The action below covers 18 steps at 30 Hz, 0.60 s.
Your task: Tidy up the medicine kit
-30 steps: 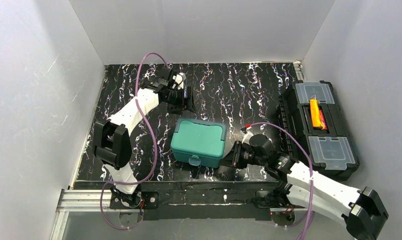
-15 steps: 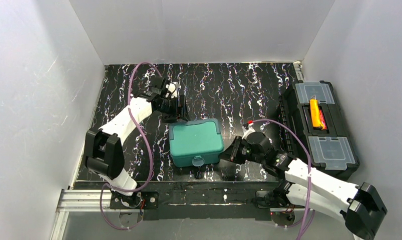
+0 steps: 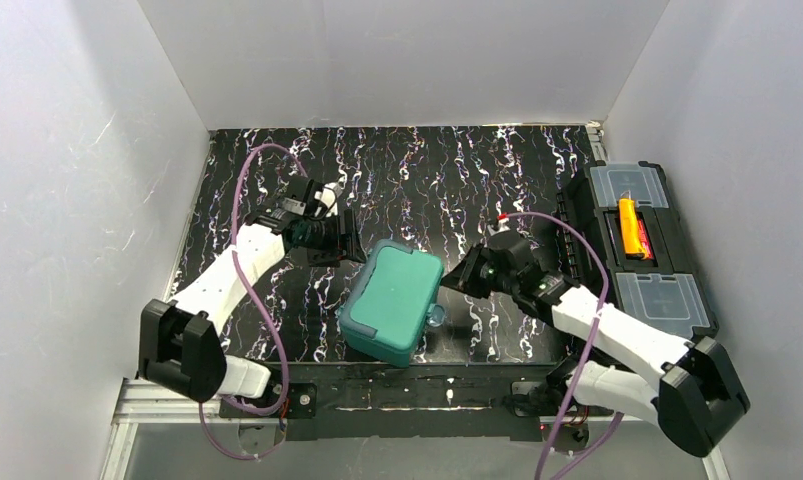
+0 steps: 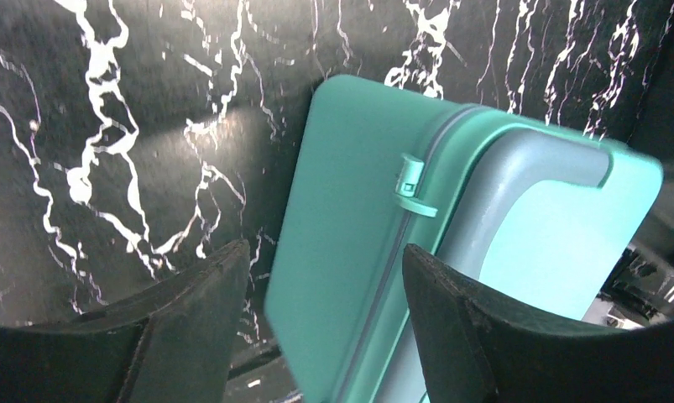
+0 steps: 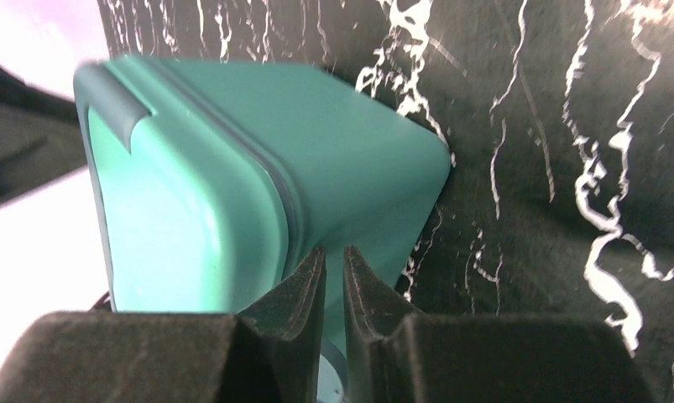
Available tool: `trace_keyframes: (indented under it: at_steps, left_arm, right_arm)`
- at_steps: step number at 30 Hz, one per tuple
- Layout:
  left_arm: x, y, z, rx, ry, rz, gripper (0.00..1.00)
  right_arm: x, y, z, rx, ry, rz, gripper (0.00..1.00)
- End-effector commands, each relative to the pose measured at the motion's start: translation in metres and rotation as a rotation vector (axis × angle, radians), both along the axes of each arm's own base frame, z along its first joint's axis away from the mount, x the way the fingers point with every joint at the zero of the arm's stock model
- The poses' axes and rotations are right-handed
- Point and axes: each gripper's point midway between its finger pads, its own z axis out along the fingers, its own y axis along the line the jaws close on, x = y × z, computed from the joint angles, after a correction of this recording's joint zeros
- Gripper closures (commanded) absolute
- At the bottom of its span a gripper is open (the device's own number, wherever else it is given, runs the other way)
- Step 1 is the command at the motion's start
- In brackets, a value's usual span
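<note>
Top view: the closed kit (image 3: 389, 300) lies mid-counter (image 3: 477, 180), its long axis roughly near-to-far. The latch (image 3: 437, 318) faces the right hand (image 3: 455, 283), and the left hand (image 3: 355, 247) is at the far corner.

Left wrist: the hand is open, with the kit just ahead between its fingers (image 4: 195, 315).

Right wrist: the hand is almost closed and seems empty, its tips at the latch side.

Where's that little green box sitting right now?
From above, the medicine kit lies skewed near the table's front middle, between the left gripper and right gripper.

Med kit (image 4: 350, 252), lid closed, btwn spread fingers (image 4: 190, 311)
</note>
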Motion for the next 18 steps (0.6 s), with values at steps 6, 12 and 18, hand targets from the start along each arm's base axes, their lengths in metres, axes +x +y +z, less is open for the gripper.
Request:
trace_keyframes:
  at_steps: [6, 12, 18]
  left_arm:
    - [-0.042, 0.009, 0.015, -0.013, 0.027, 0.03, 0.32]
    - [-0.041, 0.028, 0.029, 0.059, -0.043, 0.084, 0.31]
    - [-0.046, 0.014, 0.059, -0.051, -0.109, 0.035, 0.29]
  right_arm:
    - [0.049, 0.014, 0.049, 0.065, -0.112, 0.075, 0.78]
    - [0.053, -0.014, 0.059, 0.009, -0.151, 0.064, 0.73]
    - [0.033, -0.033, 0.059, -0.028, -0.15, 0.081, 0.58]
